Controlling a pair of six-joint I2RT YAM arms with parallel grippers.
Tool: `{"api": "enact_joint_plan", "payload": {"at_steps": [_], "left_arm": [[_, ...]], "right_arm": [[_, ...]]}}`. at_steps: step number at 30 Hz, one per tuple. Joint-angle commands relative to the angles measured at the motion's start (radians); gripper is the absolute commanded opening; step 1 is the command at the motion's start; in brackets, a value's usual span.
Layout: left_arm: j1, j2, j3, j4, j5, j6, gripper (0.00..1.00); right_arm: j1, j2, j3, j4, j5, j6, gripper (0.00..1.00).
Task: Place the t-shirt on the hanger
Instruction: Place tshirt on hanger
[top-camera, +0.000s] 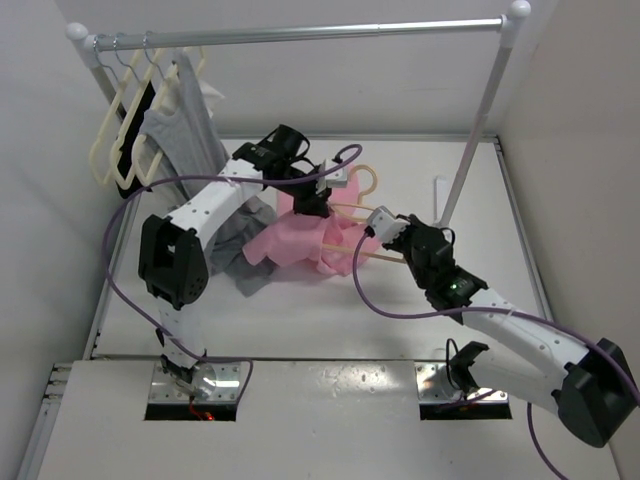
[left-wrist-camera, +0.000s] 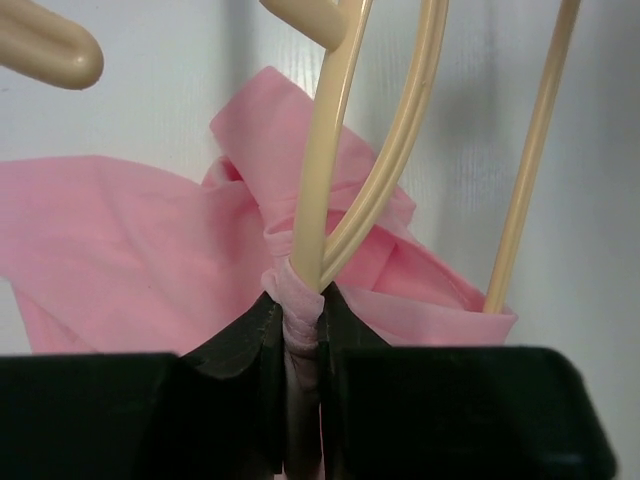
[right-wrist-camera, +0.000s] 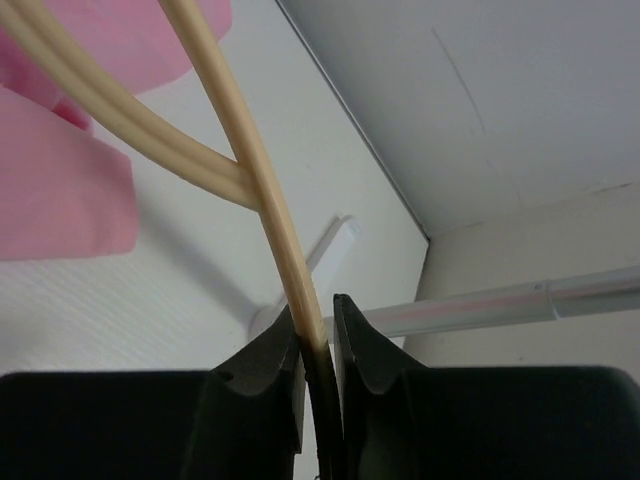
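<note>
Currently the left claw (left-wrist-camera: 302, 305) pinches the pink cotton t-shirt (left-wrist-camera: 130, 250) onto the peach-beige plastic hanger (left-wrist-camera: 335, 170). The right claw (right-wrist-camera: 315, 320) clamps the hanger's opposite arm, so the frame spans between them over the desk (top-camera: 300, 310).

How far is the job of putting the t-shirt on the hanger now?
Done: the right gripper clamps the hanger. In hand: the left gripper pinches t-shirt cloth onto a hanger arm. Left: the t-shirt is held up off the table with only one end of the hanger in it; the other end is still to go in.
</note>
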Motion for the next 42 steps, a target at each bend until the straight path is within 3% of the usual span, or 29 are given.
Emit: {"api": "enact_joint_plan", "payload": {"at_steps": [1, 2, 3, 6, 8, 14, 17, 20, 23, 30, 31, 32, 34, 36, 38, 39, 42], "left_arm": [[-0.014, -0.098, 0.008, -0.017, -0.048, -0.051, 0.0], [-0.014, -0.112, -0.005, -0.017, -0.065, -0.051, 0.0], [-0.014, -0.126, -0.025, -0.005, -0.097, -0.051, 0.0], [-0.023, -0.175, -0.054, 0.016, -0.169, -0.031, 0.0], [-0.023, -0.189, -0.067, 0.025, -0.203, -0.031, 0.0], [-0.054, -0.232, -0.143, 0.159, -0.361, -0.157, 0.0], [-0.074, -0.241, -0.153, 0.237, -0.476, -0.217, 0.0], [-0.083, -0.241, -0.153, 0.269, -0.519, -0.252, 0.0], [-0.092, -0.25, -0.18, 0.269, -0.537, -0.241, 0.0], [-0.101, -0.25, -0.164, 0.321, -0.606, -0.303, 0.0], [-0.101, -0.25, -0.151, 0.322, -0.617, -0.321, 0.0], [-0.092, -0.25, -0.137, 0.322, -0.617, -0.33, 0.0], [-0.092, -0.25, -0.128, 0.322, -0.617, -0.341, 0.0], [-0.092, -0.25, -0.128, 0.322, -0.605, -0.353, 0.0], [-0.092, -0.25, -0.128, 0.322, -0.596, -0.366, 0.0], [-0.092, -0.25, -0.128, 0.322, -0.596, -0.366, 0.0], [-0.092, -0.241, -0.128, 0.322, -0.596, -0.375, 0.0]], "right_arm": [[0.009, 0.026, 0.059, 0.111, -0.026, 0.138, 0.16], [-0.001, 0.04, 0.076, 0.083, -0.004, 0.161, 0.57], [-0.001, 0.054, 0.111, 0.049, 0.019, 0.216, 0.69], [-0.001, 0.085, 0.203, 0.019, 0.146, 0.38, 0.9], [-0.012, 0.085, 0.266, -0.076, 0.146, 0.442, 0.93], [-0.003, 0.126, 0.586, -0.46, -0.232, 0.696, 0.95], [0.006, 0.158, 0.675, -0.531, -0.384, 0.834, 0.87], [0.006, 0.126, 0.605, -0.476, -0.495, 0.969, 0.77], [0.006, 0.071, 0.507, -0.41, -0.443, 1.066, 0.75], [0.006, 0.036, 0.473, -0.44, -0.412, 1.091, 0.65], [0.006, 0.048, 0.459, -0.471, -0.426, 1.113, 0.61], [0.006, 0.057, 0.429, -0.471, -0.443, 1.141, 0.5], [0.006, 0.057, 0.377, -0.395, -0.502, 1.242, 0.38], [0.006, 0.057, 0.292, -0.315, -0.542, 1.305, 0.32], [0.006, 0.095, 0.266, -0.267, -0.569, 1.358, 0.33], [0.006, 0.123, 0.266, -0.267, -0.569, 1.367, 0.45], [0.006, 0.209, 0.252, -0.24, -0.511, 1.474, 0.6]]}}
